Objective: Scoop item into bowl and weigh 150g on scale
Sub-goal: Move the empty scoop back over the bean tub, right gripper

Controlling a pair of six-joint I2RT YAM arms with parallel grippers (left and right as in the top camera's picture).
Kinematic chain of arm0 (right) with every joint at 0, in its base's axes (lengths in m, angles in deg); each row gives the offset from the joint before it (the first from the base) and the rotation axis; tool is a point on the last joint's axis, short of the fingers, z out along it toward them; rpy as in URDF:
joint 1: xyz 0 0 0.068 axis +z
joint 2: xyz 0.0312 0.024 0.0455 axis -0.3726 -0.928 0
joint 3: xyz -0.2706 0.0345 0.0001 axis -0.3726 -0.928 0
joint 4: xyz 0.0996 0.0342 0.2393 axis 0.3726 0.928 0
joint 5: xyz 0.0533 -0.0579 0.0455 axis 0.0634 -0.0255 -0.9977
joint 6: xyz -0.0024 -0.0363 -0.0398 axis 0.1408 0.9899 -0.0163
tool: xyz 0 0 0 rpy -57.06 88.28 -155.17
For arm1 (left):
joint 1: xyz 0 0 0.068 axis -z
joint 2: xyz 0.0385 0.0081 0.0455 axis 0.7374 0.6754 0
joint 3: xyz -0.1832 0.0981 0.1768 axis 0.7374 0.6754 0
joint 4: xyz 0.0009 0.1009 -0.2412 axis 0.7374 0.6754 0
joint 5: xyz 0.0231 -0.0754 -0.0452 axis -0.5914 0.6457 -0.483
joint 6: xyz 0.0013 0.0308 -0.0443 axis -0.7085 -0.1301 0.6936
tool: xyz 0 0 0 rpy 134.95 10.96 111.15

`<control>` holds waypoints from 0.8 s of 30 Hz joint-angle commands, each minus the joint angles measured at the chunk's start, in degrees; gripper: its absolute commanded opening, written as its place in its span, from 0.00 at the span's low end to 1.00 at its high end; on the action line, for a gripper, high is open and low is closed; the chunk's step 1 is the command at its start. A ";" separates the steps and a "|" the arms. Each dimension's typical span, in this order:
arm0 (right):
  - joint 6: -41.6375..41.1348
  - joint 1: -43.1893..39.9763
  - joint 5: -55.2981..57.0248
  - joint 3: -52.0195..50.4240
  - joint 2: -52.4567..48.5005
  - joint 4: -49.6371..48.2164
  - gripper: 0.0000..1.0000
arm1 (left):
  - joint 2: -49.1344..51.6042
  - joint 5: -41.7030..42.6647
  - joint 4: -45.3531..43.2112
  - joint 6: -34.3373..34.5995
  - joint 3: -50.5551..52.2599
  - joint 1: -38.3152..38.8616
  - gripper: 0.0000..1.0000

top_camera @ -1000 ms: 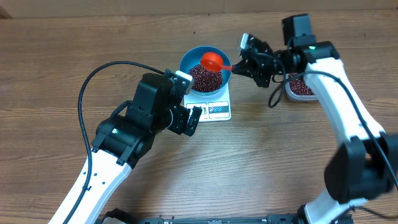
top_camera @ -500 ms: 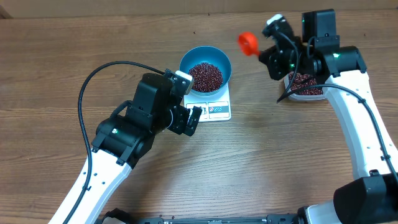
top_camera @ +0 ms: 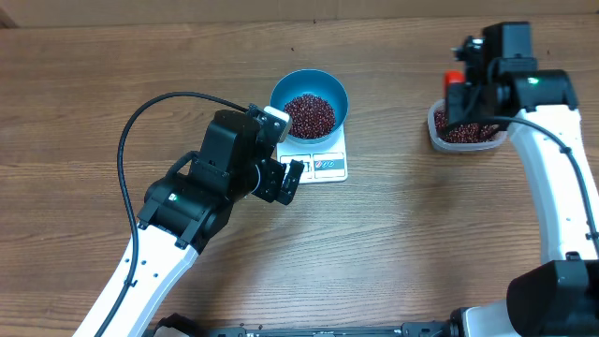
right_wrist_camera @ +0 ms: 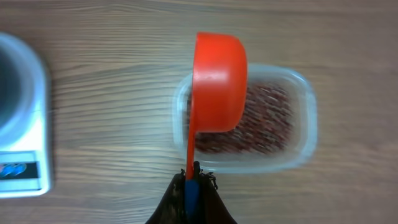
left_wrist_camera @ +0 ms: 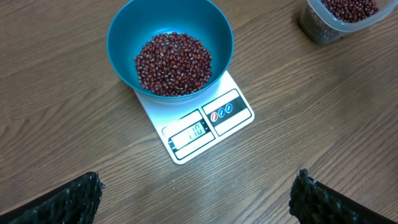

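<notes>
The blue bowl (top_camera: 333, 90) stands on the white scale (top_camera: 329, 167) and holds a pile of dark red beans (top_camera: 310, 113). In the left wrist view the bowl (left_wrist_camera: 124, 34), its beans (left_wrist_camera: 173, 63) and the scale (left_wrist_camera: 214, 121) lie just ahead of my left gripper (left_wrist_camera: 196, 193), which is open and holds nothing. My right gripper (right_wrist_camera: 192, 182) is shut on the handle of a red scoop (right_wrist_camera: 216, 81). The scoop hangs over a clear tub (right_wrist_camera: 306, 134) of beans (right_wrist_camera: 270, 121). Its inside is turned away from the camera.
In the overhead view the tub (top_camera: 436, 134) sits at the far right, under the right arm and the scoop (top_camera: 453, 78). A black cable (top_camera: 150, 108) loops over the table left of the bowl. Bare wood lies between scale and tub.
My right gripper has carried the scoop from over the blue bowl to the right, to above the clear tub. The left arm has not moved.
</notes>
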 commanded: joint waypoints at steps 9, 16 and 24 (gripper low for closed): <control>-2.95 -6.73 2.45 -10.12 0.28 -5.11 0.04 | 0.26 0.46 -0.17 -1.27 0.57 -0.31 0.99; -2.97 -7.13 2.43 -14.80 0.24 -10.43 0.04 | 0.26 0.46 -0.17 -1.27 0.57 -0.31 0.99; -2.99 -7.13 1.88 -19.10 0.11 -16.22 0.04 | 0.26 0.46 -0.17 -1.27 0.57 -0.31 0.99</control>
